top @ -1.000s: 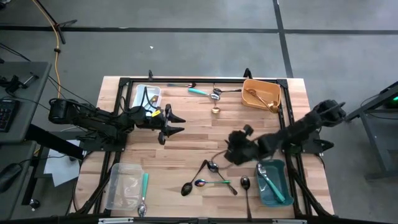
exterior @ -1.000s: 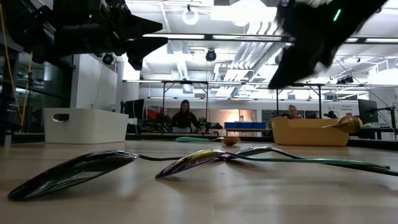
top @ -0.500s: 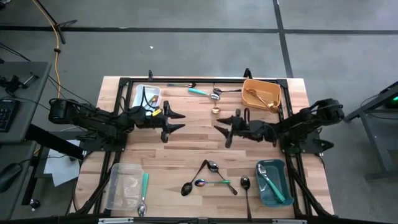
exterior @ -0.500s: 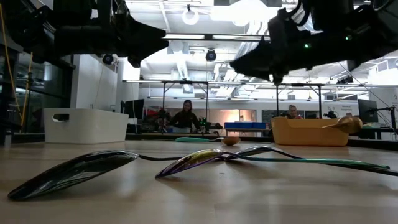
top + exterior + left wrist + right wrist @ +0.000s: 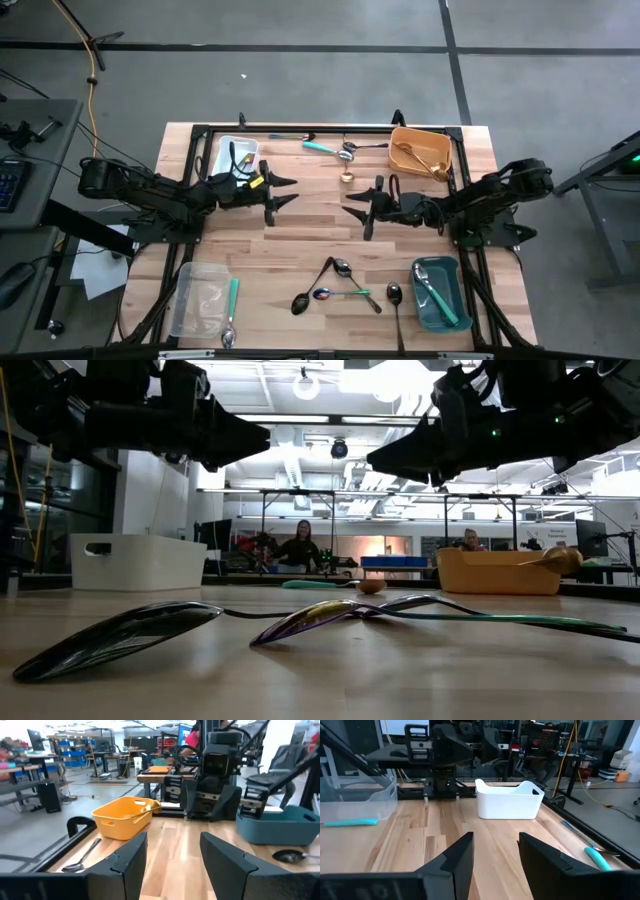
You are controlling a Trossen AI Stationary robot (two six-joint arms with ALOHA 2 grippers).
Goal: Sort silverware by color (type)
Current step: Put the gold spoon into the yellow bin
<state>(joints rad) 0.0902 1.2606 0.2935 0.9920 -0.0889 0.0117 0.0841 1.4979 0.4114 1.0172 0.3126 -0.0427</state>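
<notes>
Between picks, judging by the empty grippers. Left gripper (image 5: 283, 192) and right gripper (image 5: 354, 207) raised over mid-table, facing each other, fingers part open, holding and touching nothing. Unsorted silverware in a cluster (image 5: 338, 283) near the front edge, a few more pieces (image 5: 340, 152) near the back edge. Next: probably lower one gripper onto a single handle in the cluster; crossed handles, hard to separate from this height.
</notes>
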